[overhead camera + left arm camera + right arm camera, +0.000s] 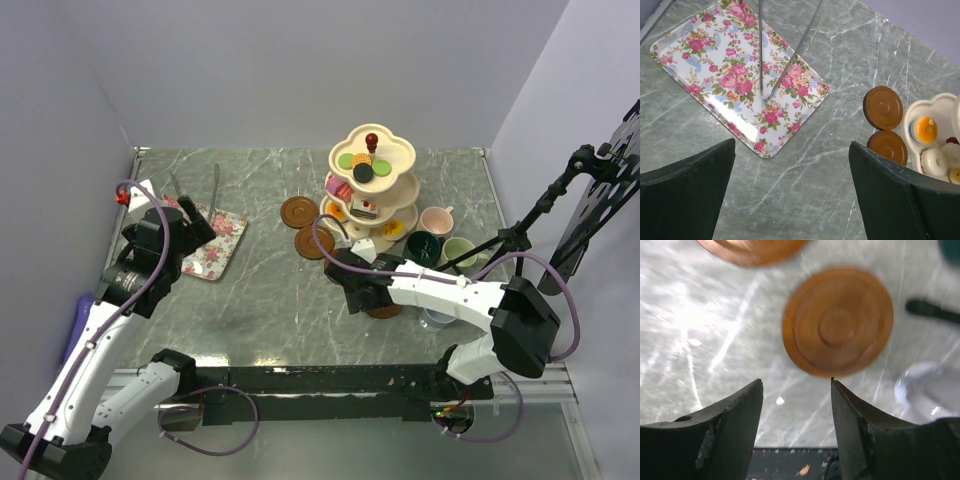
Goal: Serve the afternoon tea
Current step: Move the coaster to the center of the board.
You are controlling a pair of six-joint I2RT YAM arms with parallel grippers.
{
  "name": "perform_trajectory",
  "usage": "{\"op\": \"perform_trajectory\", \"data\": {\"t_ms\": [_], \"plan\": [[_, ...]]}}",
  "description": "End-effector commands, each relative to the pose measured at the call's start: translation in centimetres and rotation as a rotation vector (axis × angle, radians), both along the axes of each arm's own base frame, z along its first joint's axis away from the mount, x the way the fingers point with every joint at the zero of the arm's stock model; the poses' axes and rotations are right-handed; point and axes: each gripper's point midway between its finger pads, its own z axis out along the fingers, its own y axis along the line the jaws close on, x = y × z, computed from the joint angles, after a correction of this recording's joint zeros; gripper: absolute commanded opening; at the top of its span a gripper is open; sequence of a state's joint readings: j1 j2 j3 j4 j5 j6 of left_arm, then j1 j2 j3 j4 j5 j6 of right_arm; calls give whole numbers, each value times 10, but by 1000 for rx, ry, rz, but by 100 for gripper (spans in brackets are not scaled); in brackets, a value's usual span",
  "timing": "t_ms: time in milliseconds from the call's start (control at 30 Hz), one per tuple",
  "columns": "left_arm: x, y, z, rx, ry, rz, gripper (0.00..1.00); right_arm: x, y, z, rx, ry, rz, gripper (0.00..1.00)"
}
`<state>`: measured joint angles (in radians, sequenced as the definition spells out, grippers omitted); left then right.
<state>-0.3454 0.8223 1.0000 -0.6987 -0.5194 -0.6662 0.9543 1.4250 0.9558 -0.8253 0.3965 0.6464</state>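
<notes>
The cream three-tier stand (pixel 372 180) with a red knob holds small colourful cakes (pixel 362 166) at the back of the table. Two brown saucers (pixel 298 211) (pixel 313 243) lie left of it. A third saucer (pixel 837 322) lies flat just ahead of my right gripper (pixel 796 390), which is open with nothing between its fingers. The grey-blue mug (pixel 438 317) stands right of that saucer. Pink (pixel 437 219), dark green (pixel 423 247) and light green (pixel 460 250) mugs cluster right of the stand. My left gripper (pixel 792 165) hangs wide open over bare table beside the tray.
A floral rectangular tray (pixel 740 75) lies at the left with thin metal tongs (pixel 785 50) resting on it. A black tripod (pixel 515 238) stands at the right edge. The table's near edge shows just below the right fingers.
</notes>
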Motion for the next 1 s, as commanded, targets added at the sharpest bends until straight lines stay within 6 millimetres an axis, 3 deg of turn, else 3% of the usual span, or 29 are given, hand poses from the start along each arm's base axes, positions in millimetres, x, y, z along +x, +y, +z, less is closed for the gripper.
{"op": "perform_trajectory", "data": {"t_ms": [0,200,300,967], "plan": [[1,0,7,-1,-39,-11,100,-35,-22,-8,-5,110,-156,61],[-1,-1,9,1,-46,-12,100,-58,-34,-20,17,195,-262,57],[-2,-1,9,1,-49,-12,100,-60,-39,-29,30,216,-302,58],[-8,7,23,9,-83,21,100,-17,-57,-68,-4,214,-413,53]]}}
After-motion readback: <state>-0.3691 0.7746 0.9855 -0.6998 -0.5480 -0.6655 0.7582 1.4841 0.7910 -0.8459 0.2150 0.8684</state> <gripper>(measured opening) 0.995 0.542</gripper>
